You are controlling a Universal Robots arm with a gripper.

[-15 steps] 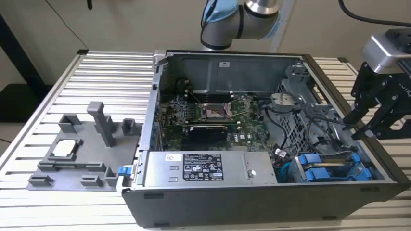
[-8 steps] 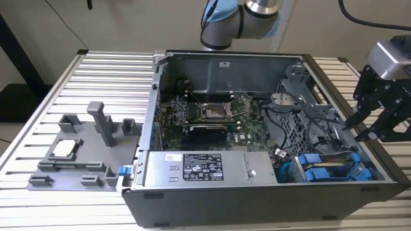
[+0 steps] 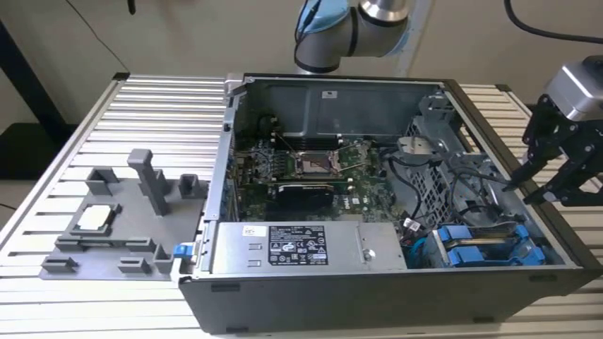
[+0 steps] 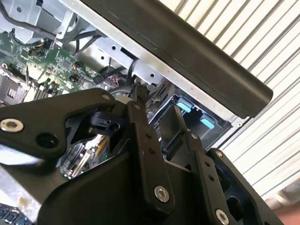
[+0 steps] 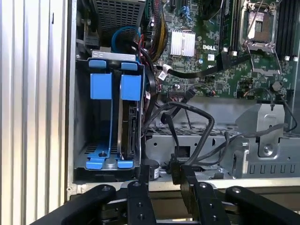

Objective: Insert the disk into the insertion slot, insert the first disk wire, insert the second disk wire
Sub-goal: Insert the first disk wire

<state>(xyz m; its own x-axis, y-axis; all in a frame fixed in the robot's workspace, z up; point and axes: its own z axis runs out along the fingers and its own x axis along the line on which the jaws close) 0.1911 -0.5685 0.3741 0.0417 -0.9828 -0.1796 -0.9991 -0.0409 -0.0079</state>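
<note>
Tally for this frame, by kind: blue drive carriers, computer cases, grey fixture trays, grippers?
Blue drive carriers: 2
Computer case: 1
Grey fixture tray: 1
Gripper: 1
Total: 5

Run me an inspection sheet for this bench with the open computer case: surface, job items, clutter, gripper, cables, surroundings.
Surface: ribbed metal table carrying an open computer case.
Job's things: drive cage in the case's corner with two blue carriers; what looks like a disk stands in one bay.
Clutter: grey plastic tray with upright posts, beside the case on the exterior view's left.
Grippers: gripper open, above the case's edge near the drive cage.
Cables: black wires loop loose beside the drive cage.
Surroundings: robot arm behind the case.
</note>
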